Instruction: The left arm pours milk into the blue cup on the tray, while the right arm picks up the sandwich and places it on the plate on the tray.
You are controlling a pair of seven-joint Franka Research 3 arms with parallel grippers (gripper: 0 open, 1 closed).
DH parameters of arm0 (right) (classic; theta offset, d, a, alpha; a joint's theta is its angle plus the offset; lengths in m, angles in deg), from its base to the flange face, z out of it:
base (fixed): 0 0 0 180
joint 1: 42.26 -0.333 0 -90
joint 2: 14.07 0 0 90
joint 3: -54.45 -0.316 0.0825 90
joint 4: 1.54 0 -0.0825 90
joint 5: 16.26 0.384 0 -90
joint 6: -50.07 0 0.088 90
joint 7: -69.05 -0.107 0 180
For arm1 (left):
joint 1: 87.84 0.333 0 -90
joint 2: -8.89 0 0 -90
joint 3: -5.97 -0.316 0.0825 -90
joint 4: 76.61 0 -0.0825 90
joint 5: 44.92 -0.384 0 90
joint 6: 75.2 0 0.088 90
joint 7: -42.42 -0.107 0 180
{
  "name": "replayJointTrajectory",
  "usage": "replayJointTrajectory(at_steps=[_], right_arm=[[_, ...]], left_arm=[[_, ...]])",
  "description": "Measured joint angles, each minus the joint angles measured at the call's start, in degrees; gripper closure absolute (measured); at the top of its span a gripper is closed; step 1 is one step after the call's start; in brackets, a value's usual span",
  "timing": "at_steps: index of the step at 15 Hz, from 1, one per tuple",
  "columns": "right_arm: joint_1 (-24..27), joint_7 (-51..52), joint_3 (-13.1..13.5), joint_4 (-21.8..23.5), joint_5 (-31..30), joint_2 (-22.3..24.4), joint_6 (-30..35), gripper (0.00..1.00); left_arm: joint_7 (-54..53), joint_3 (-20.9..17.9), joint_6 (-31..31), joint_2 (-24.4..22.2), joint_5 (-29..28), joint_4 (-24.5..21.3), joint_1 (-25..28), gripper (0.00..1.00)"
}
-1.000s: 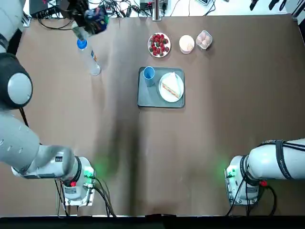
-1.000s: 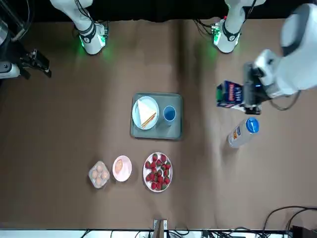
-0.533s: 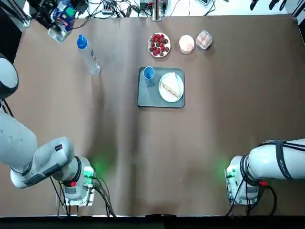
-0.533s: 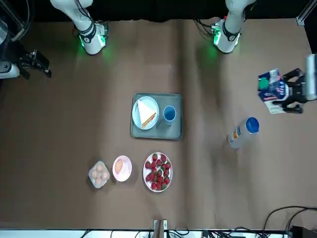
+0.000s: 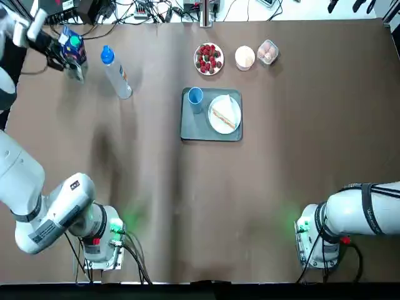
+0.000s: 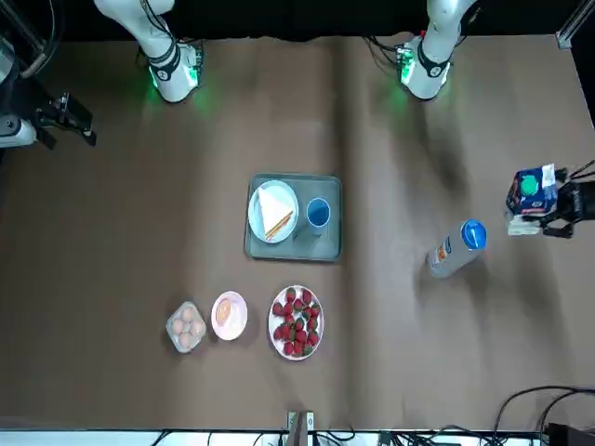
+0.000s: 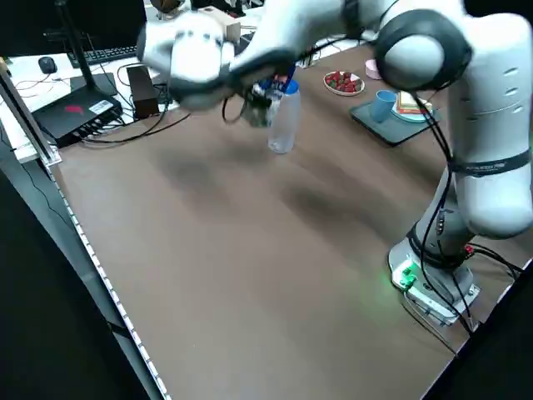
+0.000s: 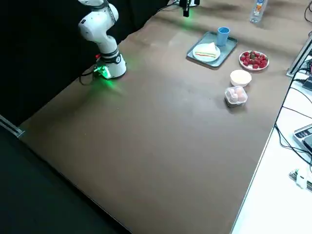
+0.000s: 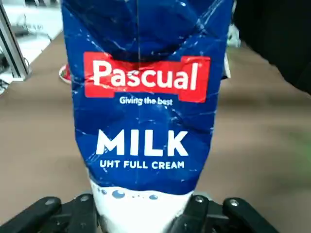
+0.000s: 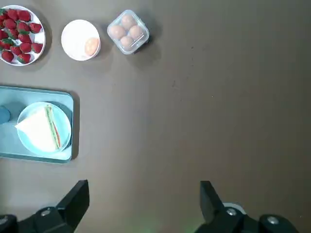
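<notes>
The tray [image 5: 194,128] sits mid brown table [image 5: 262,187].

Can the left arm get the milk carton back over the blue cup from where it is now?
Probably yes. The left gripper holds the milk at the table's far left corner, upright. Only the clear bottle stands between it and the blue cup on the tray, and carrying the carton above it should clear.

Robotics lab, brown table [image 5: 262,187], cables [image 5: 150,9], aluminium frame [image 8: 298,53], keyboard [image 7: 108,54]
</notes>
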Motion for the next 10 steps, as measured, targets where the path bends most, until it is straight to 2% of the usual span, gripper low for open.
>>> replayJointTrajectory(at_steps=[5, 10], right_arm=[[0.0, 0.0, 0.0, 0.0, 0.0, 0.0, -0.2, 0.0], [0.0, 0.0, -0.1, 0.0, 0.0, 0.0, -0.2, 0.0]], left_arm=[[-7.0, 0.0, 0.0, 12.4, 3.5, 0.6, 1.3, 0.52], [-12.0, 0.0, 0.0, 19.8, 3.6, 4.0, 2.6, 0.52]])
